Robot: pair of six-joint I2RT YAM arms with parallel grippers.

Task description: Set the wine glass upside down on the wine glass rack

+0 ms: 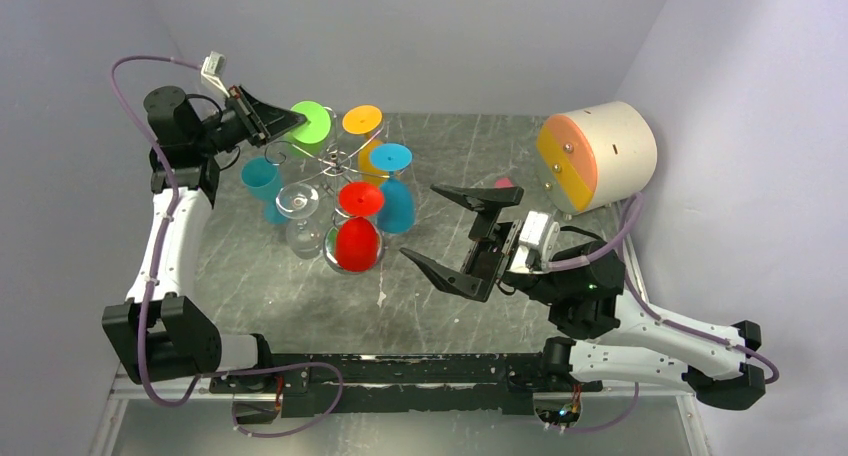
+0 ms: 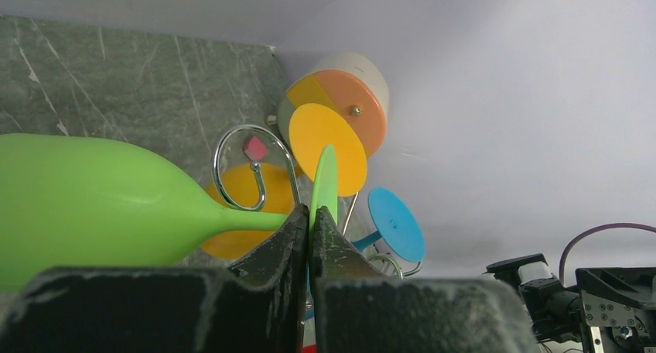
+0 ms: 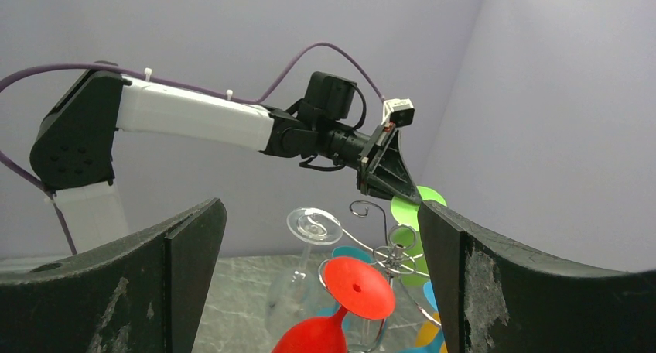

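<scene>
Left gripper (image 1: 292, 124) is up at the far-left side of the wine glass rack (image 1: 338, 162), and its jaws are pinched tight on the rim of the foot of the green wine glass (image 2: 100, 202). In the left wrist view the thin green disc stands edge-on right between the black fingers (image 2: 278, 241). The stem runs off to the bowl, which fills the left of that view. From the right wrist camera the green foot sits high with the bowl hanging below it, in among the wire arms. Whether the stem rests in an arm, I cannot tell.

It is crowded in there. One curled scroll arm (image 2: 251, 127) loops just beside the green stem. The orange glass (image 1: 362, 119) hangs right next to it, foot up. The blue glass (image 1: 396, 206) is on the rack's right, with the red glass (image 1: 357, 244) and the clear glass (image 1: 298, 204) on the near side. A teal glass (image 1: 262, 179) is at the left, under the left arm.

Right gripper (image 1: 420, 222) hovers near the rack's right side, fingers spread wide with nothing between them. Behind it a cream drum (image 1: 610, 146) with an orange and yellow face lies on the marble table (image 1: 450, 146), with a small pink block (image 1: 503, 183) beside it.
</scene>
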